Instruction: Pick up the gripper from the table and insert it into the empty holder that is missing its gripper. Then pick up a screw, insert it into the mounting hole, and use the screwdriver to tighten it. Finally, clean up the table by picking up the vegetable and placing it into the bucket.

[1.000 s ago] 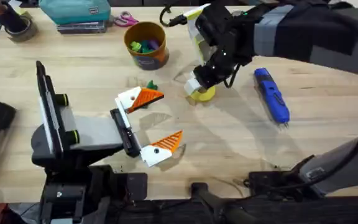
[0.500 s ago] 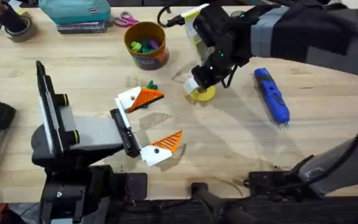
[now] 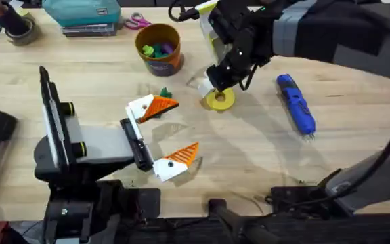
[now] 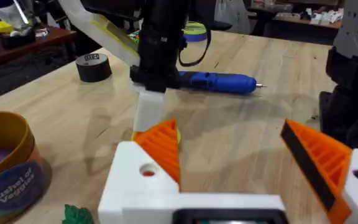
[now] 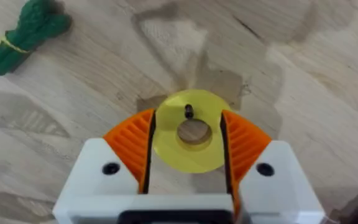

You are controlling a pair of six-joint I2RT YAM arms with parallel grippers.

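My left gripper [image 3: 183,129] hovers open above the table, and each of its white holders [image 3: 141,108] carries an orange ribbed gripper piece [image 3: 161,106]. In the left wrist view its orange pads [image 4: 161,149] stand wide apart. My right gripper [image 3: 217,83] hovers open just above a yellow disc [image 3: 220,100]. A small dark screw [image 5: 188,112] stands on the disc [image 5: 191,134], between the orange pads [image 5: 129,146]. The green vegetable [image 3: 164,93] lies by the left gripper's far finger. To the right lies the blue screwdriver [image 3: 296,103]. The bucket [image 3: 160,57] stands at the back.
Coloured toys sit inside the bucket. A black tape roll [image 3: 19,28], a teal box [image 3: 83,13] and pink scissors [image 3: 137,22] line the back edge. A black stand [image 3: 53,122] rises at the left. Bare wood shows between the disc and the screwdriver.
My right gripper has lifted and drawn back a little from the yellow disc, which now lies in plain sight on the table. The left arm has stayed put.
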